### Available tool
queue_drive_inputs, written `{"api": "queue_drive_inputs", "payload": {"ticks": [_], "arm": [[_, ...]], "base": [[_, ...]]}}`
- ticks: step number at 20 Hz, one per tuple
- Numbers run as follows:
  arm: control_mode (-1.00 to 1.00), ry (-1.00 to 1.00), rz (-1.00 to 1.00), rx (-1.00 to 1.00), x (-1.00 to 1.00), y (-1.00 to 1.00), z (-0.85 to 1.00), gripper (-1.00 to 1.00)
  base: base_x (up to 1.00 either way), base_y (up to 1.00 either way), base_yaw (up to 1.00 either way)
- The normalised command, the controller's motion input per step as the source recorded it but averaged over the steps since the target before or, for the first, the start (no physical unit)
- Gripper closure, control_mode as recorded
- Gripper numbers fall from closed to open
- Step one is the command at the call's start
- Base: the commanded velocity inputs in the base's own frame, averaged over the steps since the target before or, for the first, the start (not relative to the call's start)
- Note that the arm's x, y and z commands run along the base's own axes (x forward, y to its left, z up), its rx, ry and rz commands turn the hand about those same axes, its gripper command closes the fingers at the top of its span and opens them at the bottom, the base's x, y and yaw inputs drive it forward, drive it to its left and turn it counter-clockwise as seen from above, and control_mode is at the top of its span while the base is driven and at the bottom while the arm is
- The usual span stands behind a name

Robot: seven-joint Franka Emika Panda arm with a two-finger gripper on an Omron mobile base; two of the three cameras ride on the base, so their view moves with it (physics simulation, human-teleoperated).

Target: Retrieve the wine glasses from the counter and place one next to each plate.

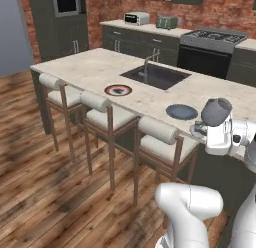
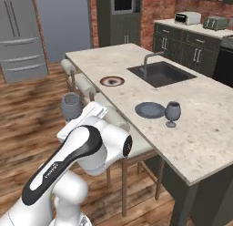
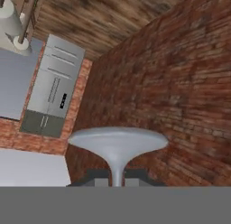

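**Second wine glass in the gripper, off the island's stool side**

The darker wine glass (image 2: 71,105) is held by its stem in the gripper (image 3: 117,181), whose two fingers are closed on the stem just above the round foot (image 3: 117,139); the hand view looks at the stem and that foot from the side, with a brick wall and a steel fridge (image 3: 53,90) behind. In the left base view the same glass's bowl (image 1: 216,112) rises above the white hand, near the island's edge and just beside the slate-blue plate (image 1: 182,111). The glass is in the air, touching no surface.

The slimmer wine glass (image 2: 172,113) stands upright on the island top (image 2: 205,129), just beside the slate-blue plate on the side away from the white plate, close to it but apart.

The white plate with the red-and-black rim (image 2: 112,81) lies further along the island, near the stool-side edge, with no glass by it. The black sink (image 2: 160,73) with its faucet sits between the plates and the far edge. Cushioned stools (image 1: 102,112) line the near side of the island. Behind, the counter (image 1: 145,28) along the brick wall carries a toaster oven (image 1: 136,18) and a toaster (image 1: 166,22).
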Motion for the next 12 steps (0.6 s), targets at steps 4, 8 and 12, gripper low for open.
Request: {"api": "queue_drive_inputs", "payload": {"ticks": [4,8,12], "arm": [[1.00,0.00,0.00,0.00,0.00,0.00,0.00,1.00],[1.00,0.00,0.00,0.00,0.00,0.00,0.00,1.00],[1.00,0.00,0.00,0.00,0.00,0.00,0.00,1.00]], "base": [[0.09,1.00,-0.50],[0.07,1.00,-0.51],[0.11,1.00,-0.49]]}}
